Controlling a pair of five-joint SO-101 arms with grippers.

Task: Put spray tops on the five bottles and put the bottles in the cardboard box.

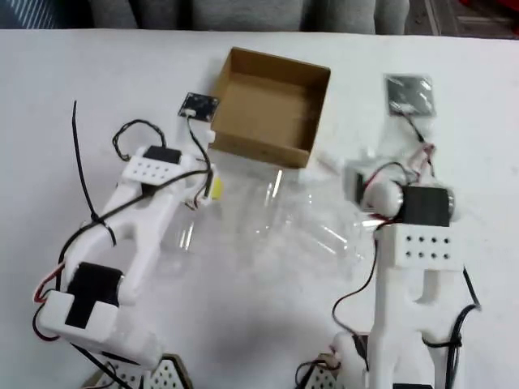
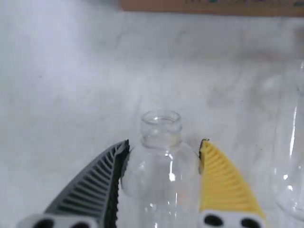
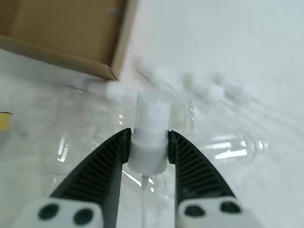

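Note:
A clear bottle [image 2: 160,175] with a bare, uncapped neck lies between the grey and yellow fingers [image 2: 221,178] of my left gripper [image 2: 164,147], which is shut on its shoulders. In the high view that gripper [image 1: 207,185] sits just left of the cardboard box's near corner. My right gripper [image 3: 148,135] is shut on a white spray top [image 3: 149,130], its tube hanging down, above several clear bottles [image 3: 235,145] lying on the table. The open cardboard box [image 1: 272,105] is at the back centre, with nothing inside that I can see.
Several loose white spray tops [image 3: 213,89] lie in a row on the table beside the box corner [image 3: 116,71]. Clear bottles [image 1: 284,219] are spread between the two arms. A small black board [image 1: 198,106] and a grey square [image 1: 409,94] are the camera boards on my two grippers.

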